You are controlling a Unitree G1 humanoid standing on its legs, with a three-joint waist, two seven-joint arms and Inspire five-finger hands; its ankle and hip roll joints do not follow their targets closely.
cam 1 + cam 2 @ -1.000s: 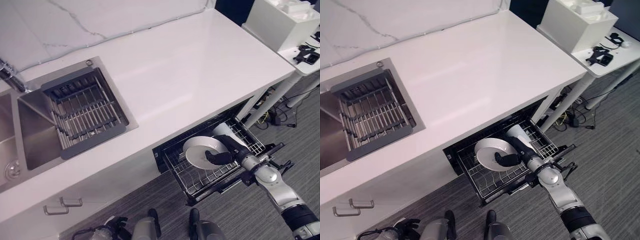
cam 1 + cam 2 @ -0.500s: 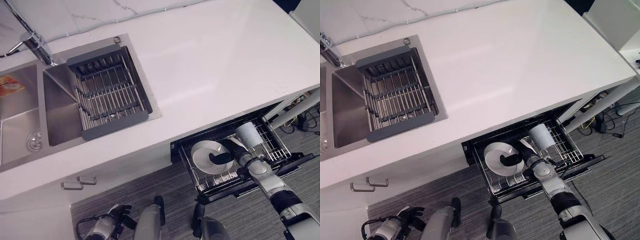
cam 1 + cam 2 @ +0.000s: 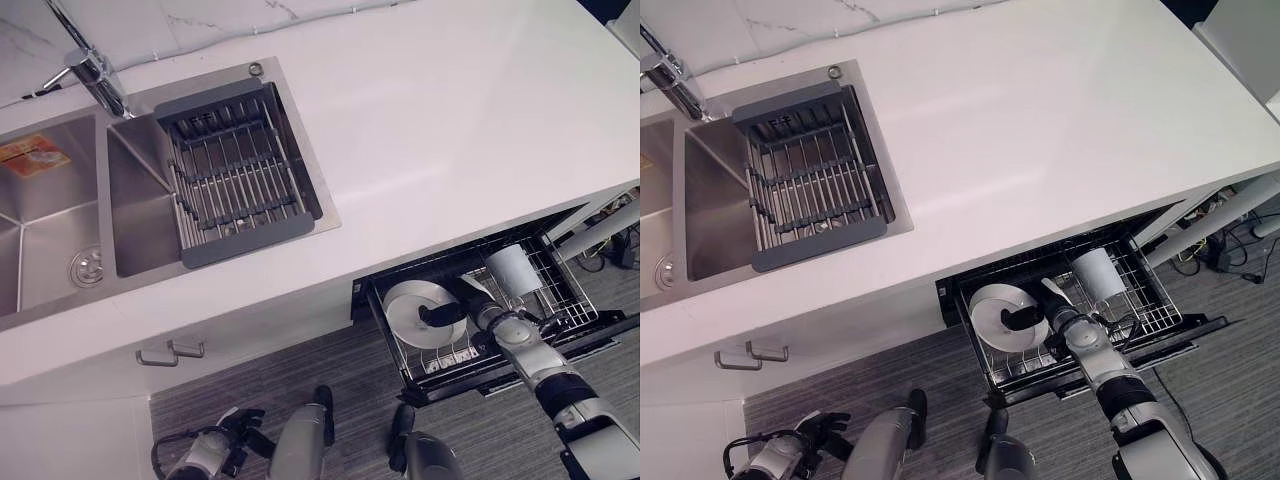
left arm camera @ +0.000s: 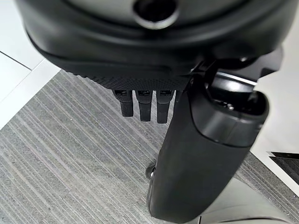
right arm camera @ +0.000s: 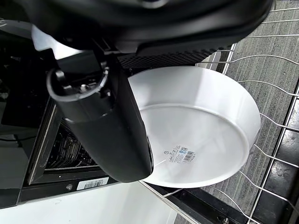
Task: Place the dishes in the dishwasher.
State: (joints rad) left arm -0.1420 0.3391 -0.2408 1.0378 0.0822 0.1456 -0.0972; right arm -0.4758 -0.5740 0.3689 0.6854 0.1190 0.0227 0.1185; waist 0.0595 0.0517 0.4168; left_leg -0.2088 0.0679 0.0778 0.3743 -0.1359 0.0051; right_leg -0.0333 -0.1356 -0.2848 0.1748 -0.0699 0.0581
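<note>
A: Right hand (image 3: 446, 312) is down in the pulled-out dishwasher rack (image 3: 560, 300); thumb curled across the face of the white plate (image 3: 418, 315), the other digits hidden behind it in the eye views; in the right wrist view the thumb lies over the plate's (image 5: 201, 126) rim, so I log it as pinching the plate. Left hand (image 4: 145, 105) hangs low over the striped grey floor (image 4: 70, 158), fingers open and holding nothing.

B: Change against a second ago?

A: The whole view has swung, so the camera moved; more of the sink (image 3: 60, 240) and its grey drying rack (image 3: 240, 170) is in frame now. Relative to the rack wires, the plate sits lower and closer to upright, at the rack's left end; judgement: placement nearly done, release pending.

B: Is it seated between the tines?

A: Cannot tell; lower edge is among the wires (image 5: 275, 154), but a slot is not resolved.

B: Clearances?

A: The white cup (image 3: 514, 270) stands in the rack, to the right of the wrist, near but apart; the counter's (image 3: 430, 120) front edge overhangs the rack's rear. Open room is forward and up over the floor; judgement: withdraw that way, thumb clear of the rim first, or the plate may tip.
</note>
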